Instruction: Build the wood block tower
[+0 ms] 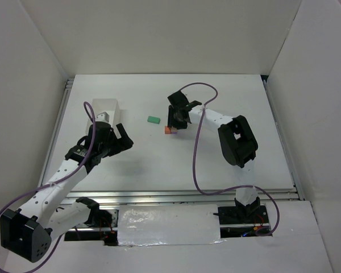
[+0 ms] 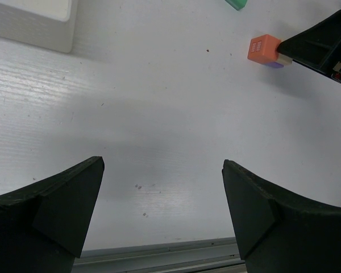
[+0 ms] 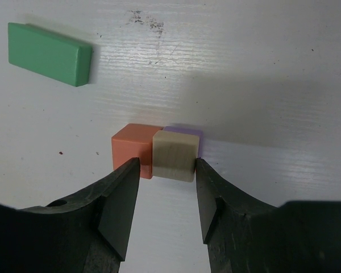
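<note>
Tower (image 1: 170,130) stands two high on the tabletop (image 1: 159,165), beige cube (image 3: 173,154) on purple cube (image 3: 184,131), orange cube (image 3: 131,147) alongside, green block (image 3: 48,54) apart and unstacked; right end effector (image 3: 167,170) flanks the beige cube, slightly parted; left end effector (image 2: 162,199) is spread, empty.

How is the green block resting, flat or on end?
Flat: the green block lies on its broad face, its thin side edge showing.

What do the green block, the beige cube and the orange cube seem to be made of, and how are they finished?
The green block: likely wood under matte, opaque paint; its edges are crisp and it has no shine. The beige cube: seems bare or thinly stained wood; faint grain shows on its face. The orange cube: probably painted wood too, with a dull, even coat.
</note>
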Tool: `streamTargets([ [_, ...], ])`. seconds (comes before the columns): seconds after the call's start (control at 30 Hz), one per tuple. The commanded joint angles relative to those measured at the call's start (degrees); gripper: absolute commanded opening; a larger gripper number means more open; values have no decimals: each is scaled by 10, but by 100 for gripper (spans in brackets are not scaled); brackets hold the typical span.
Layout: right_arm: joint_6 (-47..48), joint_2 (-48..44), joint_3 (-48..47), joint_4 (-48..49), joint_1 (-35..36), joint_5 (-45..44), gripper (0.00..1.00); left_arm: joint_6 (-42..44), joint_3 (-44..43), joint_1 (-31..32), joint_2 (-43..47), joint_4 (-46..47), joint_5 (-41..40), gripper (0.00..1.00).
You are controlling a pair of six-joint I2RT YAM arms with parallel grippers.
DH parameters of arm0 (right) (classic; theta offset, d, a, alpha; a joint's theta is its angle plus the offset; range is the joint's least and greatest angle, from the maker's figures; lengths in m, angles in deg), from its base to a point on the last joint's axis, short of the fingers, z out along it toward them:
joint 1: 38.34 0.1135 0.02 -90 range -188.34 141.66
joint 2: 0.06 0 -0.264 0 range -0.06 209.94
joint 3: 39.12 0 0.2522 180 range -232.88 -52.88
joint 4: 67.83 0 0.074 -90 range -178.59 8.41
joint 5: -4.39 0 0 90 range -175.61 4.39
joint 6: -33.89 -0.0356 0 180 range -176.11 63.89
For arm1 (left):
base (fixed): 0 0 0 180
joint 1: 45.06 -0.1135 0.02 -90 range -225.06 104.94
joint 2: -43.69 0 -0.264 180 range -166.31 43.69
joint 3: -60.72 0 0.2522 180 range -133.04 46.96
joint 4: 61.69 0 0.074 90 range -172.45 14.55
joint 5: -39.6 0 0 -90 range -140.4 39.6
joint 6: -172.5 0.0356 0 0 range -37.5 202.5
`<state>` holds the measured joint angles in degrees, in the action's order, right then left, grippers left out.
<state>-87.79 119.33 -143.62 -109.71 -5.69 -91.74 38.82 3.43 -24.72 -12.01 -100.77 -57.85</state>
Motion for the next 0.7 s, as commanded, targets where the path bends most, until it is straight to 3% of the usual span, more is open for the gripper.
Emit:
streamTargets([
  [0.0,0,-35,0,28,1,4,52,9,-14,6,2,17,1,99],
  [0.4,-4,-48,12,27,-4,-16,54,12,-22,11,-16,33,7,99],
  [0.67,-2,-87,49,36,-20,-19,55,21,-42,20,-85,75,29,99],
])
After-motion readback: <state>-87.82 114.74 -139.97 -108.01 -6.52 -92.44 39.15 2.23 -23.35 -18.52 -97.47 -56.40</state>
